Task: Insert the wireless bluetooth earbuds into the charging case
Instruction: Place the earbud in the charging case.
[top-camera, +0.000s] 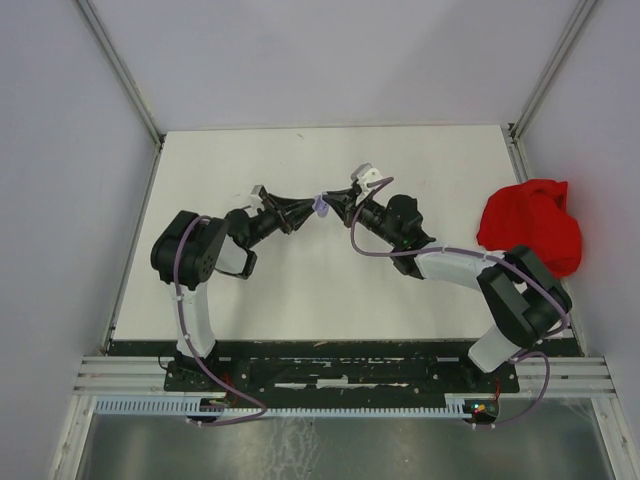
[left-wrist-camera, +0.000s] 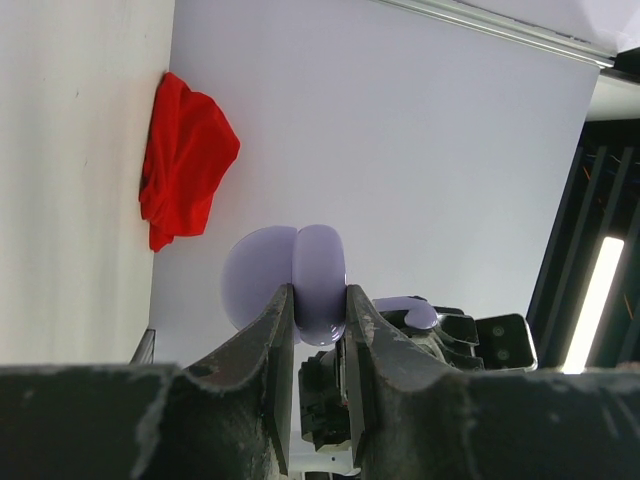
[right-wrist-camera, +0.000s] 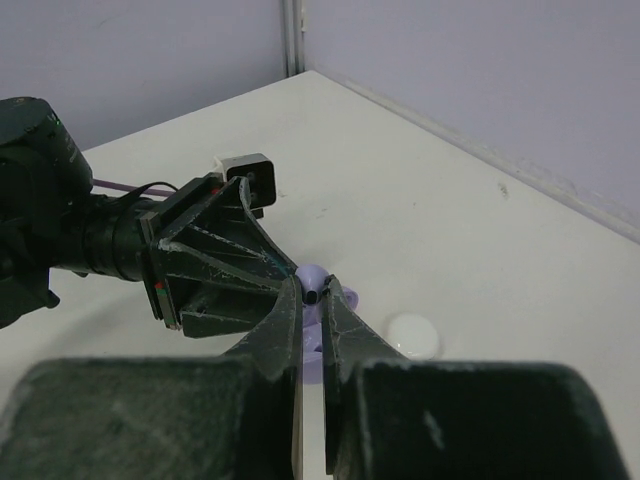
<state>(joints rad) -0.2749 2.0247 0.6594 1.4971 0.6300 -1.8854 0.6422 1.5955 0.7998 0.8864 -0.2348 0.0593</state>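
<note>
My left gripper (top-camera: 306, 211) is shut on an open purple charging case (left-wrist-camera: 320, 280), held above the table's middle; its lid (left-wrist-camera: 250, 275) swings out to the left. My right gripper (top-camera: 336, 204) faces it tip to tip and is shut on a purple earbud (right-wrist-camera: 314, 290), small with a dark end. In the left wrist view the earbud (left-wrist-camera: 412, 312) sits just right of the case, touching or nearly so. The case (right-wrist-camera: 330, 352) shows behind my right fingers (right-wrist-camera: 285, 330). In the top view the purple pieces (top-camera: 322, 206) merge between both grippers. The other earbuds are out of view.
A red cloth (top-camera: 531, 226) lies bunched at the table's right edge against the wall, also in the left wrist view (left-wrist-camera: 185, 165). A white round spot of glare shows on the table just right of my right gripper. Walls close the table's sides and back.
</note>
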